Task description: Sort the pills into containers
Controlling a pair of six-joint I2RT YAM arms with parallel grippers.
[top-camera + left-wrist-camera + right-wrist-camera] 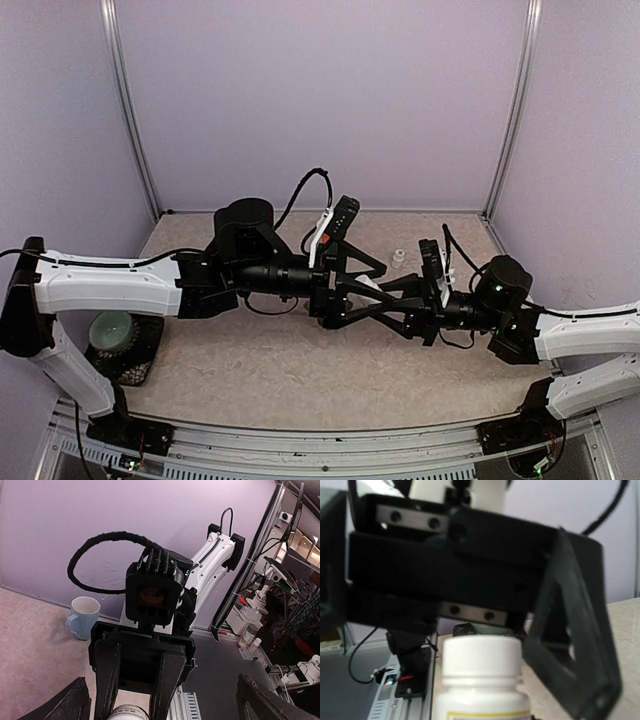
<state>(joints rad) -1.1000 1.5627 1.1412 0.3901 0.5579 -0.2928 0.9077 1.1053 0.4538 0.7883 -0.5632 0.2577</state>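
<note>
My right gripper (134, 690) is shut on a white pill bottle (481, 680) with its white cap on; the left wrist view shows its two dark fingers (107, 680) on either side of the bottle (127, 713). Facing it, my left gripper (167, 702) stands wide open, its fingertips (67, 705) far apart on both sides of the right gripper. In the top view the two grippers (368, 287) meet mid-table and hide the bottle. No pills show. The containers are out of view.
A pale blue mug (83, 617) stands by the right wall. A pale green bowl (113, 328) on a dark mat sits at the table's left edge. A small white object (399, 256) lies behind the grippers.
</note>
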